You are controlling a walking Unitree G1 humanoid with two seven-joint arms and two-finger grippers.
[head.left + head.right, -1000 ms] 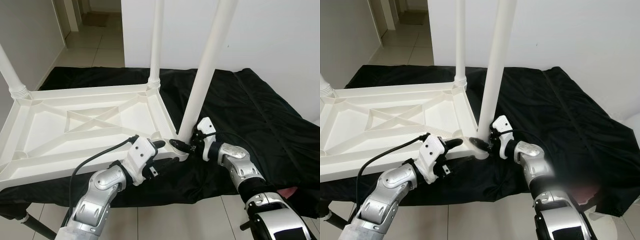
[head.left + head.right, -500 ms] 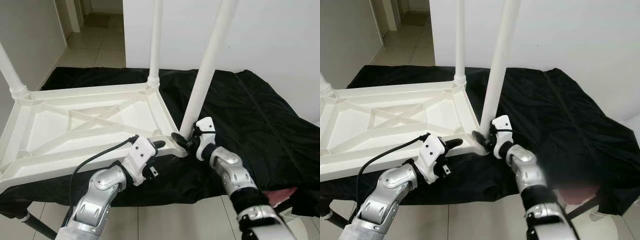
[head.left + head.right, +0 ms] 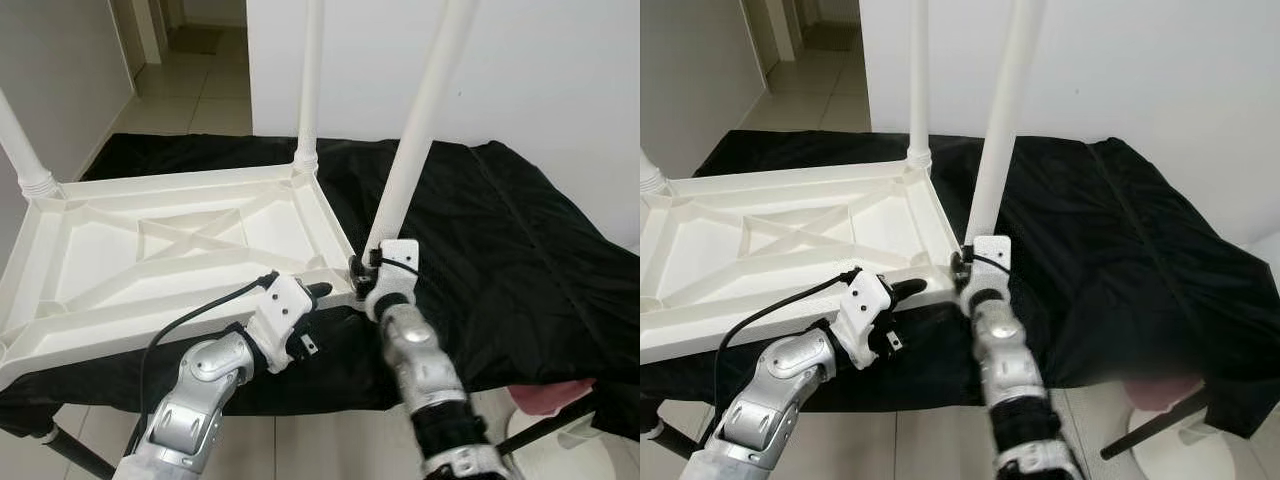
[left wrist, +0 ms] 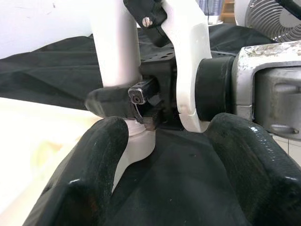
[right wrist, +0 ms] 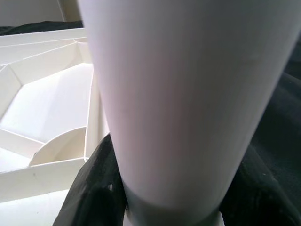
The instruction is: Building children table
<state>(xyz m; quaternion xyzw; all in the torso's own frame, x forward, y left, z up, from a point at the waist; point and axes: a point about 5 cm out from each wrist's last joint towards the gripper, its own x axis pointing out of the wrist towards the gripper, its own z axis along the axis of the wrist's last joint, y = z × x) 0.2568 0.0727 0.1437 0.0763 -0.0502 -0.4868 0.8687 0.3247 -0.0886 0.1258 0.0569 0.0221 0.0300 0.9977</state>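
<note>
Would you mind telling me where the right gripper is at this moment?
In the left eye view, the right gripper is at the near right corner of the upturned white table top, closed around the base of the table leg there.

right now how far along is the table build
Done: two legs stand screwed into the upturned white tabletop, at the far-left and far-right corners. In hand: right gripper clamps the near-right leg at its socket; left gripper is open beside that corner, empty. Left: the near-left corner has no leg.

Right gripper (image 3: 362, 279) reaches forward from a bent silver arm, its black fingers (image 5: 96, 188) closed around the table leg (image 3: 405, 170) — low, at the near corner. Left gripper (image 3: 316, 291) sits just beside it, fingers spread.
</note>
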